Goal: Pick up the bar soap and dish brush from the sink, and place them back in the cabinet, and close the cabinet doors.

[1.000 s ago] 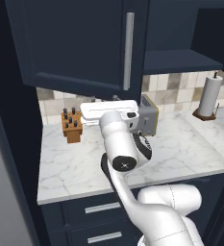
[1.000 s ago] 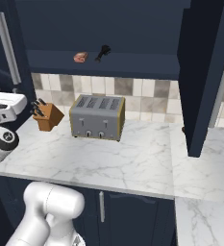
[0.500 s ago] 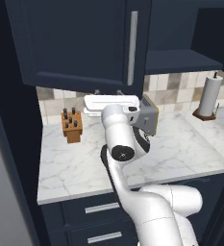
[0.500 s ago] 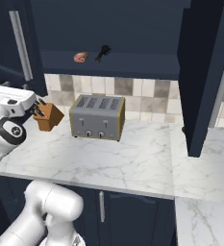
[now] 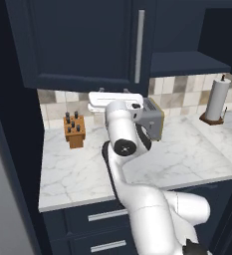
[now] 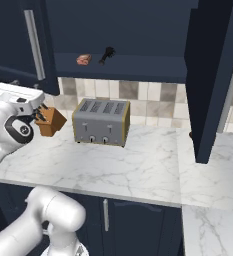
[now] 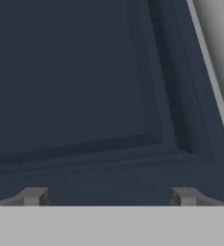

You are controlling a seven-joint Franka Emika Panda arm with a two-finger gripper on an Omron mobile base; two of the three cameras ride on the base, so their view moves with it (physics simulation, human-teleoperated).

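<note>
On the navy inner shelf of the cabinet, the bar soap and the dish brush are lying side by side, just apart, the soap to the left. The right cabinet door is standing swung out over the worktop, its edge facing the room. The left cabinet door is hanging partly open, its long silver bar handle running vertically near its free edge.

The arm is reaching up with its hand held just below that left door's lower edge. The tool is pointing at the door's navy panel from close range, and its two fingertips are sitting wide apart with nothing between them, so the tool is standing open. The handle is crossing the upper right corner of the hand view; the fingertips are not touching it.

Below, a grey four-slot toaster is sitting on the marble worktop against the tiled wall. A wooden knife block is standing to its left. A paper towel roll is standing upright at the far right of the worktop.
</note>
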